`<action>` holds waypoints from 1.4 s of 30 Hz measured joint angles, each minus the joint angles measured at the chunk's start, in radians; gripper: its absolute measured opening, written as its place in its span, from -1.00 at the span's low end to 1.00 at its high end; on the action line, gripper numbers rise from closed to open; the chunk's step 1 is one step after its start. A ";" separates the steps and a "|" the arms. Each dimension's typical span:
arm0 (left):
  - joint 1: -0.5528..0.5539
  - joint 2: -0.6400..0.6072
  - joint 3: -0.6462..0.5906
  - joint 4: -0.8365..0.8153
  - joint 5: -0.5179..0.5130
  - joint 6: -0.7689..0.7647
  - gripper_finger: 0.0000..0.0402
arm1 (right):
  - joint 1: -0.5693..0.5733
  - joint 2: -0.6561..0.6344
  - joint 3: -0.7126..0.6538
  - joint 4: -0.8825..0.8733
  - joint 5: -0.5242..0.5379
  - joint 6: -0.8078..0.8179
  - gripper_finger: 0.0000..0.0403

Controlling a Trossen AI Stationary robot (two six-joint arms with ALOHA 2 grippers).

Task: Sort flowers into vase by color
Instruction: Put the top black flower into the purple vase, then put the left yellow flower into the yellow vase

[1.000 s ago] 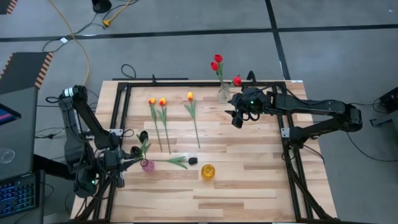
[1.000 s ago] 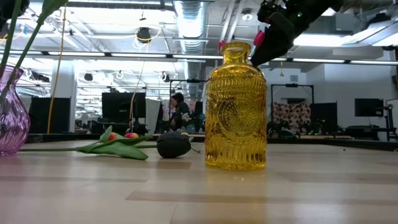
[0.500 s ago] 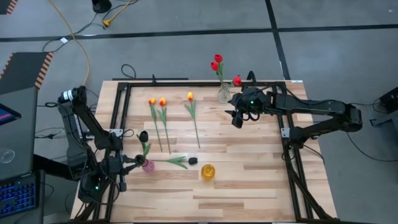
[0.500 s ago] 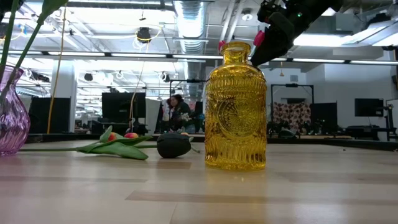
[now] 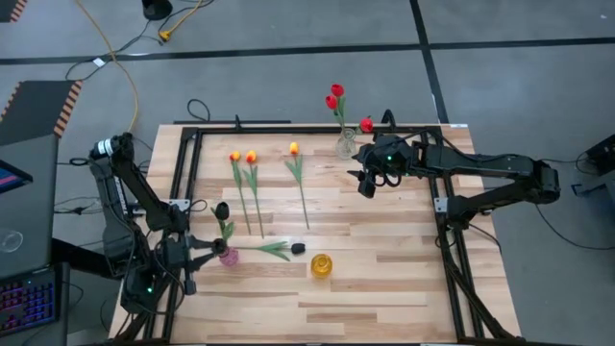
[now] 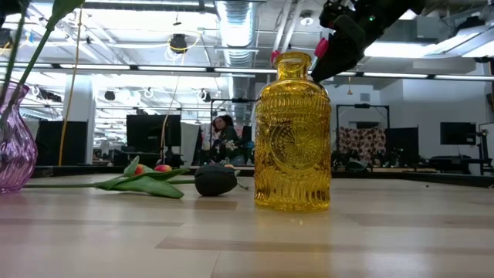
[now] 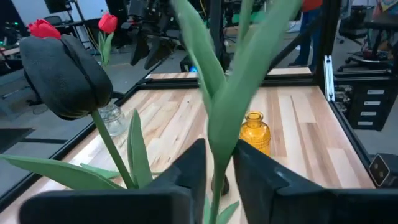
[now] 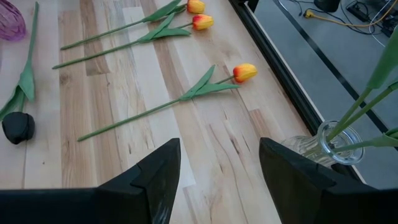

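Observation:
A black tulip stands with its stem in the pink vase. My left gripper sits level just left of that vase, fingers slightly apart, and a green leaf rises in front of the narrow gap. A second black tulip lies flat on the table beside the empty yellow vase. Three yellow-orange tulips lie on the boards. Red tulips stand in the clear vase. My right gripper hovers open just right of the clear vase.
A black metal frame runs around the table's left, far and right sides. In the low view the yellow vase stands in front, with the lying tulip's head to its left. Bare boards lie along the near side.
My left gripper has stayed at the pink vase and begun to open. The black tulip stays standing in the vase. My right arm has kept still.

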 joint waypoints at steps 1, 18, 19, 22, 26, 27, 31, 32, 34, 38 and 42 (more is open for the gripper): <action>0.000 0.000 0.000 0.000 0.000 0.000 -0.63 | 0.000 0.000 0.000 0.000 0.000 0.000 0.22; -0.023 -0.002 0.055 0.008 0.007 0.024 -0.35 | 0.000 0.000 0.000 0.000 0.000 0.000 0.22; -0.029 -0.002 0.065 0.009 0.007 0.039 -0.35 | 0.000 0.000 0.000 0.000 0.000 0.000 0.22; -0.048 -0.002 0.091 0.008 -0.005 0.062 -0.35 | 0.000 0.000 0.000 0.000 0.000 0.000 0.22; -0.066 -0.008 0.124 0.007 -0.048 0.099 -0.35 | 0.000 0.000 0.000 0.000 0.000 0.000 0.22; -0.068 -0.014 0.132 0.007 -0.060 0.109 -0.35 | 0.000 0.000 0.000 0.000 0.000 0.000 0.22; -0.065 -0.062 0.150 0.008 -0.078 0.145 -0.35 | 0.000 0.000 0.000 0.000 0.000 0.000 0.22; -0.059 -0.077 0.152 0.008 -0.078 0.154 -0.35 | 0.000 0.000 0.000 0.000 0.000 0.000 0.22; -0.041 -0.110 0.157 0.008 -0.079 0.181 -0.35 | 0.000 0.000 0.000 0.000 0.000 0.000 0.22; -0.003 -0.184 0.169 0.008 -0.072 0.245 -0.35 | 0.000 0.000 0.000 0.000 0.000 0.000 0.22; 0.035 -0.267 0.183 0.008 -0.071 0.317 -0.35 | 0.000 0.000 0.000 0.000 0.000 0.000 0.22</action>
